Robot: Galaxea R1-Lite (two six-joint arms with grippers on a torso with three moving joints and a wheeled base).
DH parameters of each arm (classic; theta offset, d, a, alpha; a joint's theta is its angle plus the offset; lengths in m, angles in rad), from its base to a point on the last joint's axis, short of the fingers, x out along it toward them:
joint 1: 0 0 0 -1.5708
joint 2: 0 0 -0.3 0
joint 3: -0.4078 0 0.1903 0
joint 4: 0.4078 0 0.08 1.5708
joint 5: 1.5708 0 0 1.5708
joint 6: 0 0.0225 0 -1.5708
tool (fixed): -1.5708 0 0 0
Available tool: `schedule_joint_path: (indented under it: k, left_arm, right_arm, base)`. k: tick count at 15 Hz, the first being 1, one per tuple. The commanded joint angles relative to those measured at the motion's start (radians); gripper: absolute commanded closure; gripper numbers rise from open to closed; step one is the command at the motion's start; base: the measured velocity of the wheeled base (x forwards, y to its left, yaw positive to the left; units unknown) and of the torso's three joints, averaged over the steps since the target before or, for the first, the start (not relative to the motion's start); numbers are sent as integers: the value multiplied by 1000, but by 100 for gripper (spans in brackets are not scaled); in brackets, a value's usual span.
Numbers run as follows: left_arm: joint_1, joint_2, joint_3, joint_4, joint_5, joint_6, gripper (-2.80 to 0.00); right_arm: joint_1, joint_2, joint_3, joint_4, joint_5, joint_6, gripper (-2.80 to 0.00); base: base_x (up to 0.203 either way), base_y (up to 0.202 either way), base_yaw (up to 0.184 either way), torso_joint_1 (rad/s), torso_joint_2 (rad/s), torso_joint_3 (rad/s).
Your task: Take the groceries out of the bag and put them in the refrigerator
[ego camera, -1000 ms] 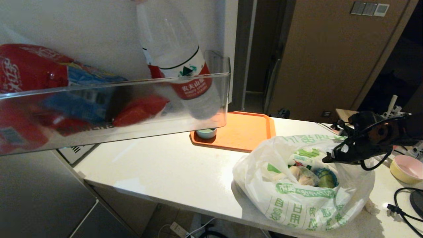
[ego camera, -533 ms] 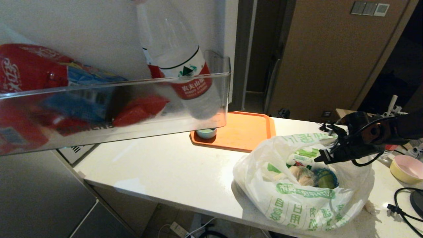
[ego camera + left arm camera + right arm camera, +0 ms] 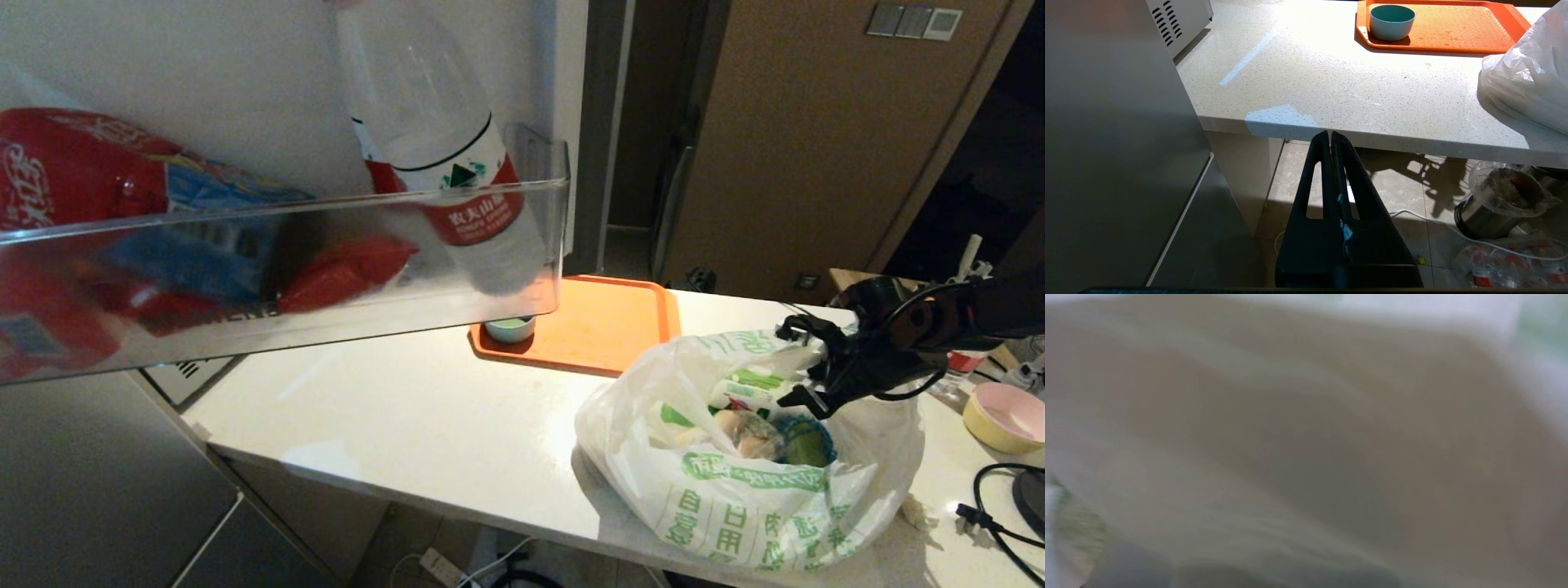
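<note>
Right gripper (image 3: 793,398), jaws pressed together, hangs over the crinkly white plastic bag (image 3: 735,490) near the counter's front edge; spread them before reaching for 1 item.

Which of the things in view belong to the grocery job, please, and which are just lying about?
Job: bag, groceries inside it, refrigerator, right gripper over the bag.
Lying about: orange tray, small teal bowl, yellow bowl, water bottle.

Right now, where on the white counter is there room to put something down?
The widest bare patch of counter lies between the fridge door shelf, the orange tray and the bag. The tray is bare beside its small cup. Right of the bag it's crowded: bowl, cables.
</note>
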Motion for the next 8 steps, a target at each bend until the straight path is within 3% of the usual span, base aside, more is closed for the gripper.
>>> schedule_joint_path:
  k: [1, 3, 4, 8]
  left_arm:
    - [1, 2, 0, 0, 0, 0, 0]
    - [1, 2, 0, 0, 0, 0, 0]
    - [1, 2, 0, 0, 0, 0, 0]
    - [0, 2, 0, 0, 0, 0, 0]
  right_arm:
    - [-2, 14, -28, 2, -1, -56, 0]
    - [-2, 33, -72, -1, -52, -73, 0]
    - [-1, 42, -83, -1, -54, -77, -280]
    - [18, 76, -114, -11, -50, -84, -280]
  base:
    - [0, 0, 0, 0, 0, 0]
    - [0, 0, 0, 0, 0, 0]
    - [0, 0, 0, 0, 0, 0]
    - [0, 0, 0, 0, 0, 0]
